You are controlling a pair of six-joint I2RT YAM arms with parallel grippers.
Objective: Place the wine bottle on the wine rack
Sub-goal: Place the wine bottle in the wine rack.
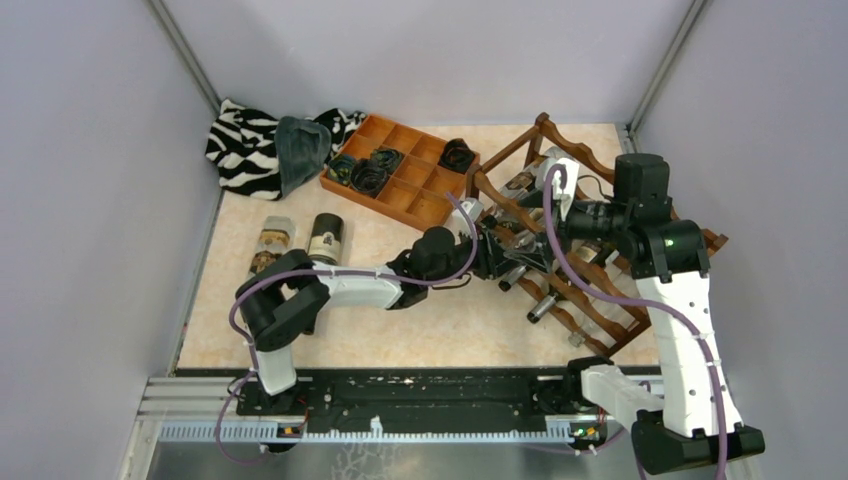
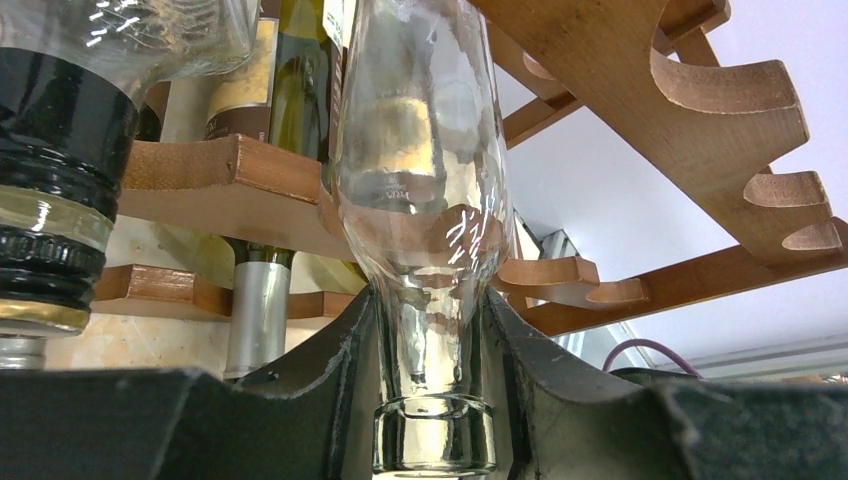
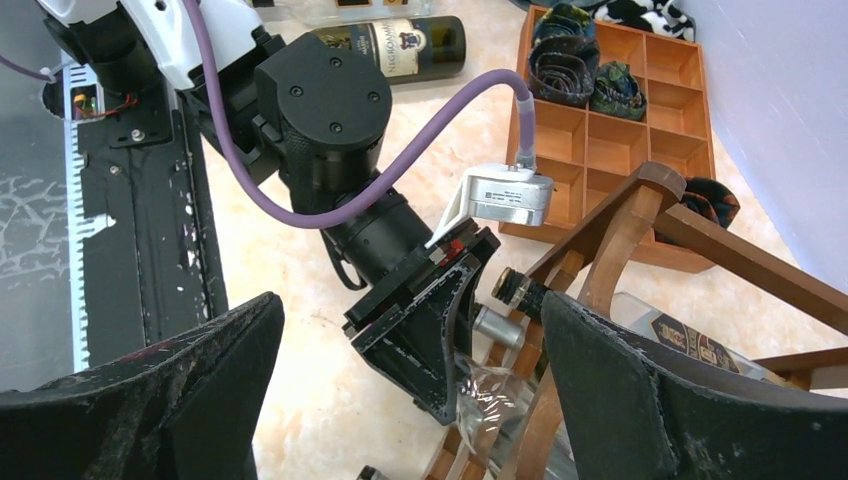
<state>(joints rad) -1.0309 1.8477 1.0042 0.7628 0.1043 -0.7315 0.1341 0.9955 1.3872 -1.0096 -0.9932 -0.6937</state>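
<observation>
— What is closest to the left wrist camera?

— The left gripper (image 2: 432,360). Its two dark fingers (image 2: 320,400) are closed on the thin neck of the wine bottle (image 2: 420,150), one on each side and touching the glass. The bottle is clear glass, and its open mouth points toward the camera.

— And where is the bottle?

— Its wide part lies in a curved notch of a wooden rail of the wine rack (image 2: 620,60), and the neck comes out of the front of the rack to the gripper. Just beside it on the left there is a green bottle (image 2: 290,90) with a silver neck, and further left a dark-capped bottle (image 2: 60,200), very near the lens.

— What about the other arm?

— The right gripper (image 3: 410,330) hangs above the rack's left end. Its fingers are spread wide and nothing is between them; its camera looks down on the left gripper.

— What else is on the table (image 1: 420,330)?

— A clear bottle and a dark one (image 1: 325,238) lie side by side near the left arm, well apart from the rack. Behind them is an orange-brown compartment tray (image 1: 405,195) with dark rolled things in some sections, and a zebra cloth (image 1: 240,145) in the far left corner.
</observation>
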